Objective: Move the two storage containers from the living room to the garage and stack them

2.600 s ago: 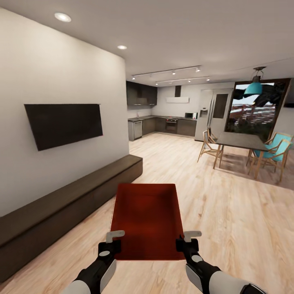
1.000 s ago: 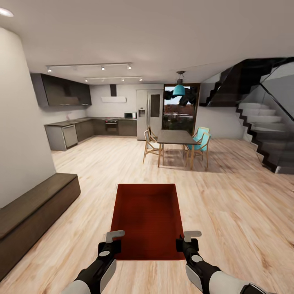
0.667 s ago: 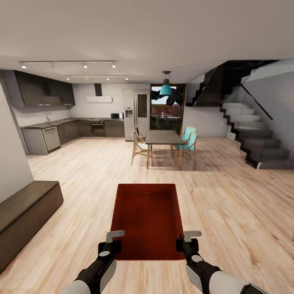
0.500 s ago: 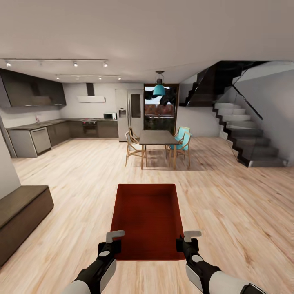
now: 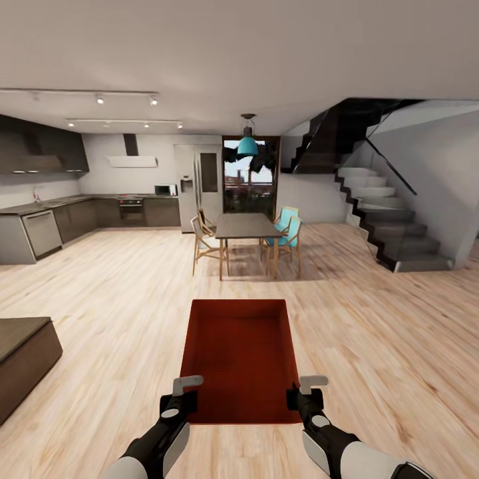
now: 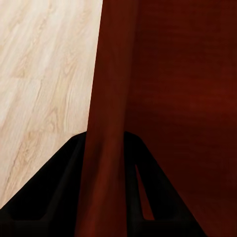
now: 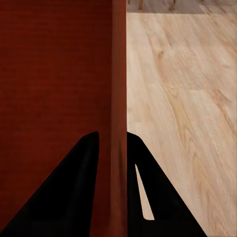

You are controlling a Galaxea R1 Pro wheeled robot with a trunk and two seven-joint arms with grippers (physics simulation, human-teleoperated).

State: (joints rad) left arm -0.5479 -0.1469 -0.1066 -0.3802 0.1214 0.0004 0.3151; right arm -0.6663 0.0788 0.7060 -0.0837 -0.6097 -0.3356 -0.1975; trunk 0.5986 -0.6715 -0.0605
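Note:
I carry one orange-red storage container (image 5: pixel 239 359) level in front of me, above the light wood-plank floor of the living room. My left gripper (image 5: pixel 181 399) is shut on its left wall near the near corner, and my right gripper (image 5: pixel 301 398) is shut on its right wall. In the left wrist view the container wall (image 6: pixel 106 123) runs between the two dark fingers (image 6: pixel 59 192). The right wrist view shows that gripper's fingers (image 7: pixel 79 187) clamping the wall (image 7: pixel 118 98) the same way. The container is empty, with a finely ribbed bottom.
The end of a long dark low bench (image 5: pixel 20 359) lies at the left. Ahead stand a dining table (image 5: pixel 245 229) with wooden and teal chairs, a dark kitchen (image 5: pixel 73 213) at the back left and a black staircase (image 5: pixel 392 219) at the right. Wide wood floor (image 5: pixel 386 346) lies between.
The whole view has swung right: the wall TV and most of the bench slid out at the left, and the staircase came in. The container and both grippers keep the same place in the picture.

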